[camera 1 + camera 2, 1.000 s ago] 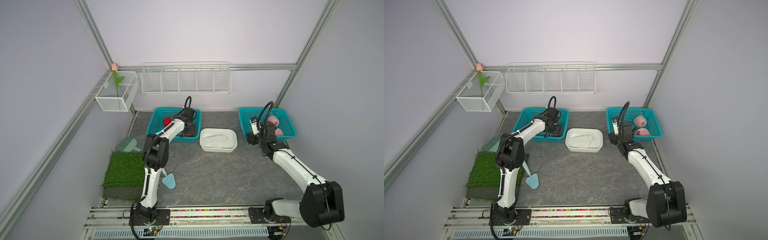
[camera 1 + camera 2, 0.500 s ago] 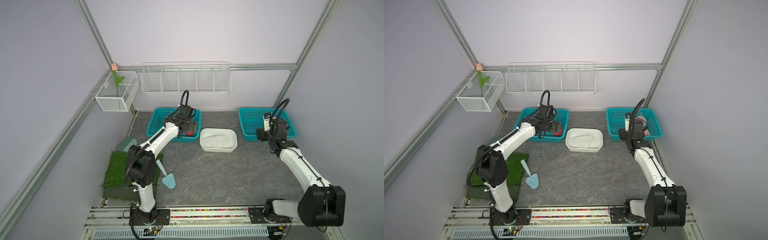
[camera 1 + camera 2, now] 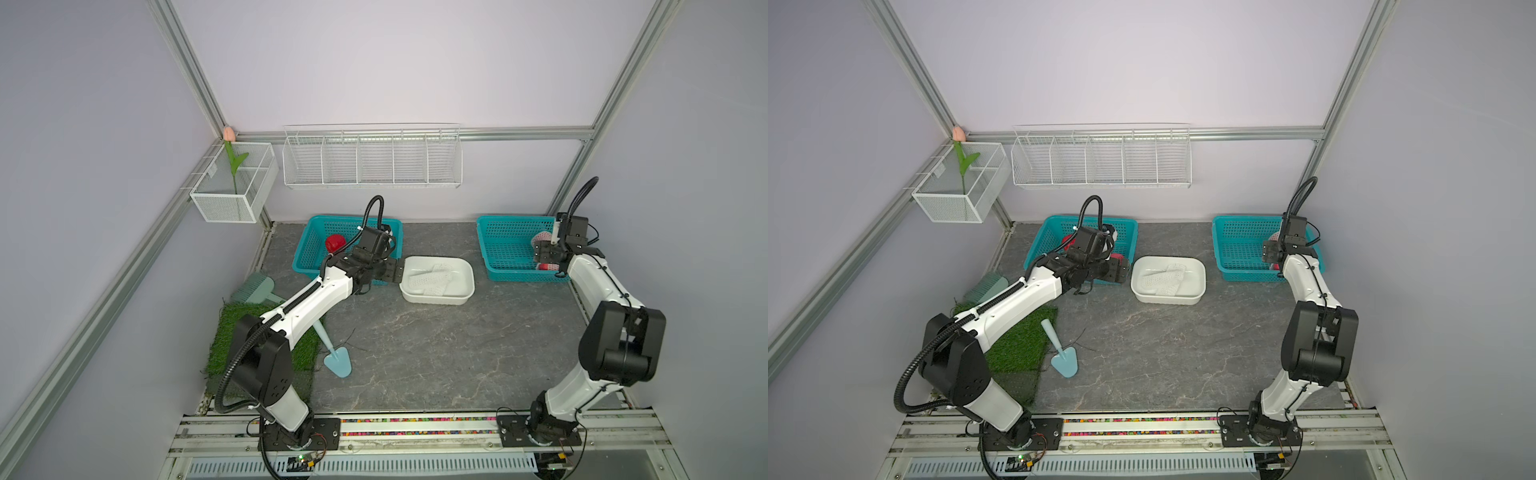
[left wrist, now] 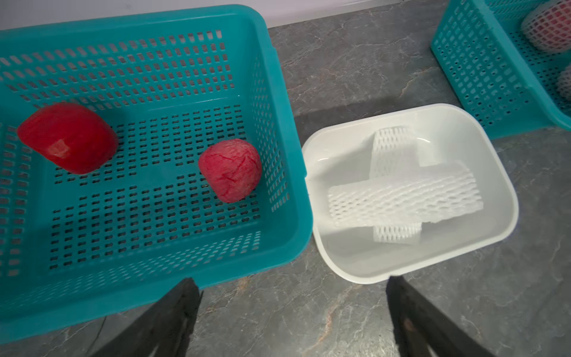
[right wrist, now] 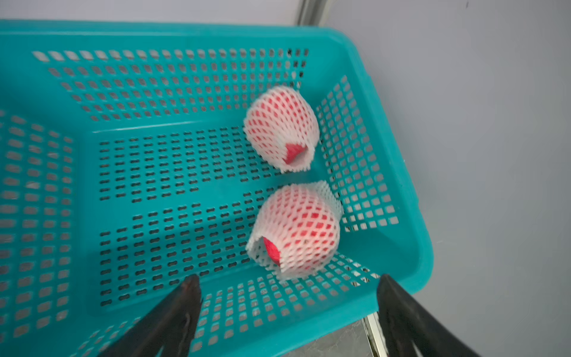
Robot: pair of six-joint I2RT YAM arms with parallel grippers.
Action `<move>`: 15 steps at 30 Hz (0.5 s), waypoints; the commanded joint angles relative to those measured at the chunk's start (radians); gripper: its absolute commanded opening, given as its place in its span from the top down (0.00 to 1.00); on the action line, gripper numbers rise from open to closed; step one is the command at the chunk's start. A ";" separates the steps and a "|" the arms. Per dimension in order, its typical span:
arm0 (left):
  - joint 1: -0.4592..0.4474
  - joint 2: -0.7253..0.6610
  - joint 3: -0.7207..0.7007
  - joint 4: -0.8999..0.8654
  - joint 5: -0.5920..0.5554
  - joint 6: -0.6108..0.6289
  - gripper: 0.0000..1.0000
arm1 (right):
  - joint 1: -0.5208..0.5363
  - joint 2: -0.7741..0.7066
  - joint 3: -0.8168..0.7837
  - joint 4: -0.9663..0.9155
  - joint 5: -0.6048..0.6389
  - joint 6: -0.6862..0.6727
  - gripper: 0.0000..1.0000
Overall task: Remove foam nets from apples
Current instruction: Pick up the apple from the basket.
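Two bare red apples (image 4: 230, 170) sit in the left teal plastic basket (image 4: 139, 20), two net-wrapped apples (image 5: 296, 228) in the right teal basket (image 5: 185, 31), two white foam nets (image 4: 401, 197) in the white plastic tub (image 4: 355, 256); left end effector (image 4: 290, 279) and right end effector (image 5: 287, 276) gape empty.

Hidden and cut-off parts
In both top views the right arm (image 3: 594, 282) covers most of the two wrapped apples (image 3: 541, 238), and the left arm (image 3: 316, 299) hides almost all of the streaked apple (image 4: 230, 170). In the left wrist view the right basket (image 4: 482, 77) is cut by the picture edge, and the lower foam net (image 4: 392, 145) lies partly under the upper foam net (image 4: 401, 197).
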 commanded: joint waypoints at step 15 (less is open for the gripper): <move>-0.006 0.100 0.014 0.040 0.111 0.029 0.03 | -0.057 0.248 0.244 -0.249 0.072 0.225 0.11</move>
